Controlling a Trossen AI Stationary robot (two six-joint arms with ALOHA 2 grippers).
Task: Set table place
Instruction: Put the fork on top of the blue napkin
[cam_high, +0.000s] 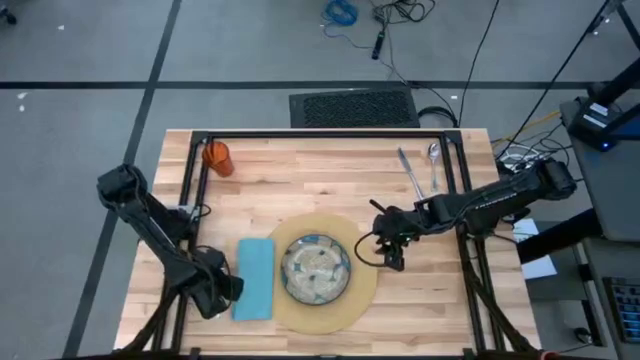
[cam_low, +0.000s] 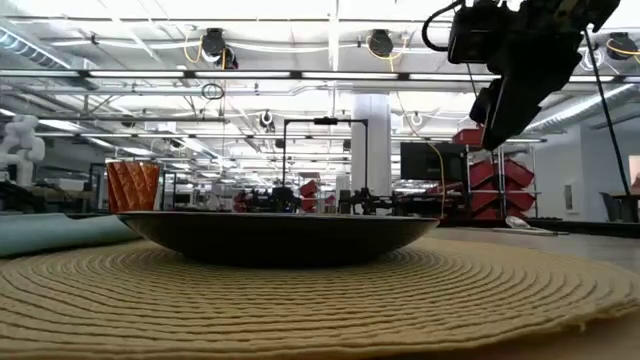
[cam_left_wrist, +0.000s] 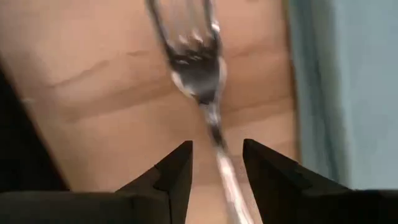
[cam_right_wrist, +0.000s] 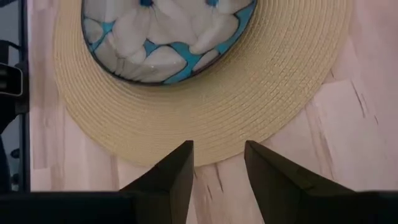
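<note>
The place is partly laid. A round woven mat lies near the front edge of the table, about midway along it, and a plate with a white-and-blue flower pattern sits on the mat's middle. A teal napkin lies flat just beside the mat on its left. The left gripper is low over the table at the napkin's outer side, near the front-left corner; in the left wrist view a fork runs between its two fingers, which stand a little apart on either side of the handle, and whether they actually pinch it cannot be told, nor whether the fork already rests on the wood. The knife and spoon lie side by side near the back-right corner, well apart from the mat, and the orange cup stands near the back-left corner. The right gripper hovers just beyond the mat's right edge, its fingers parted and holding nothing. By my judgement mat, plate and napkin are done, the fork is being placed, and knife, spoon and perhaps the cup remain.
</note>
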